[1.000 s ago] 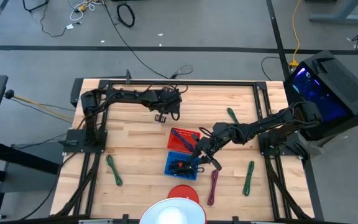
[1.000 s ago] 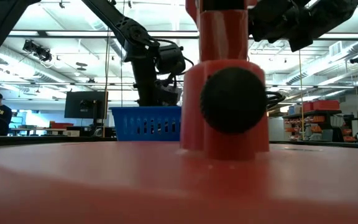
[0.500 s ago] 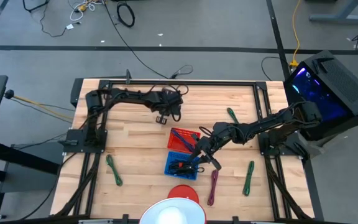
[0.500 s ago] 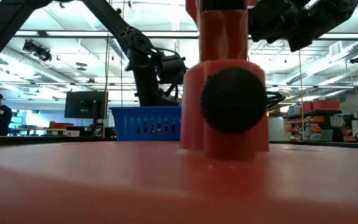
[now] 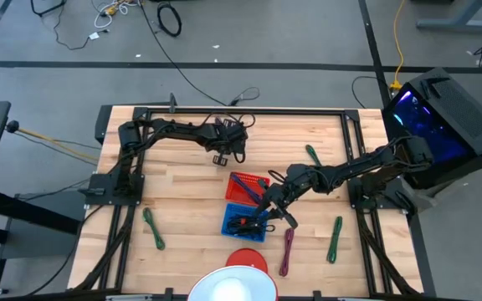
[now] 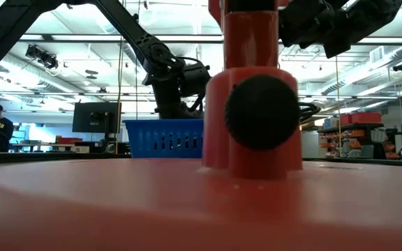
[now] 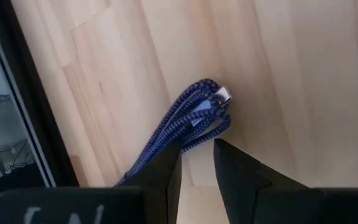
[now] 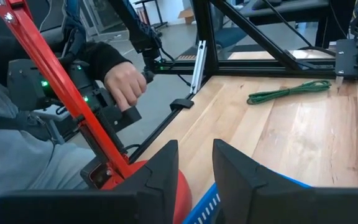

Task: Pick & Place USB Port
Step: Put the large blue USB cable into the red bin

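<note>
- Hovering over the far part of the wooden worktop [image 5: 182, 180], left pincer [image 5: 217, 157] sits beyond the blue basket [image 5: 245, 219], toward the worktop's back edge.
- Left wrist view: a blue braided USB cable [image 7: 185, 124], coiled into a bundle with a silver plug end, lies on the wood just ahead of the fingers [image 7: 160, 177]; one finger overlaps the bundle's edge, but a narrow gap shows between the tips and nothing is clamped there.
- Right pincer [image 5: 268, 207] hangs over the blue basket's right side, arm reaching in from the right edge of the worktop.
- Right wrist view: the two fingers [image 8: 160, 177] stand slightly apart, nothing between them, blue basket rim below.
- Blue basket holds a dark tangle of cable; a red basket [image 5: 245, 186] touches it on the far side.
- Green cable bundles [image 5: 153, 228] lie left of the blue basket, another [image 5: 334, 237] right of it, a third [image 5: 312, 155] right of the red basket.
- Purple cable bundle [image 5: 287, 248] lies just right of the blue basket's near corner.
- Red stand [image 6: 253, 90] fills the low view, in front of the blue basket.
- Person's hand [image 8: 124, 85] grips a black controller beyond the worktop edge in the right wrist view.
</note>
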`<state>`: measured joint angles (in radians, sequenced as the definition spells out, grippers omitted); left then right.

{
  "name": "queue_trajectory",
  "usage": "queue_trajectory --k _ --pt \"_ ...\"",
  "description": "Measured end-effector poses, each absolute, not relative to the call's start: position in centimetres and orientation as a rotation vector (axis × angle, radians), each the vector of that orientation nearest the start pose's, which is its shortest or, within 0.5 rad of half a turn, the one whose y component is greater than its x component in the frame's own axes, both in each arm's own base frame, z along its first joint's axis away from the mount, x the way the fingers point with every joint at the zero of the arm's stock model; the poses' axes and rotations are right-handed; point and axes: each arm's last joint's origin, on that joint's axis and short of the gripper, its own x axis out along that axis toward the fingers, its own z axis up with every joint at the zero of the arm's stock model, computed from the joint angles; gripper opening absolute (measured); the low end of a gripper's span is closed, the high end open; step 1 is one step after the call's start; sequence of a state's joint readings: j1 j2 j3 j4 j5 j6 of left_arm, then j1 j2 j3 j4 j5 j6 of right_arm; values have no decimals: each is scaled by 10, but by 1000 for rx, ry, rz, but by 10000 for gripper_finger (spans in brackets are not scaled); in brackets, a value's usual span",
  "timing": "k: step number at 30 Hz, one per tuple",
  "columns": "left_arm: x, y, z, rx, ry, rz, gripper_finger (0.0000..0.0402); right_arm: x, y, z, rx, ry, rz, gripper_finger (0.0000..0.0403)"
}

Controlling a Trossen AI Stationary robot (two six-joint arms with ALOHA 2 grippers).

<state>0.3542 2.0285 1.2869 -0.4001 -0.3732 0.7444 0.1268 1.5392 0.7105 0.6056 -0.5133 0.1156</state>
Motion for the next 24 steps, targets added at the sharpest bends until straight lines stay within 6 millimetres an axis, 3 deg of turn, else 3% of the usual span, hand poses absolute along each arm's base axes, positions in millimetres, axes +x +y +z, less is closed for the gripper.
queue_trajectory --k 11,19,21,24 --pt "371 154 135 638 1302 207 99 308 52 207 154 259 619 102" --pt "373 162 123 568 1281 214 96 308 52 207 156 260 619 102" --pt "374 163 122 574 1281 236 80 308 52 207 156 260 618 102" --pt "373 163 121 546 1289 266 21 308 52 207 156 260 618 102"
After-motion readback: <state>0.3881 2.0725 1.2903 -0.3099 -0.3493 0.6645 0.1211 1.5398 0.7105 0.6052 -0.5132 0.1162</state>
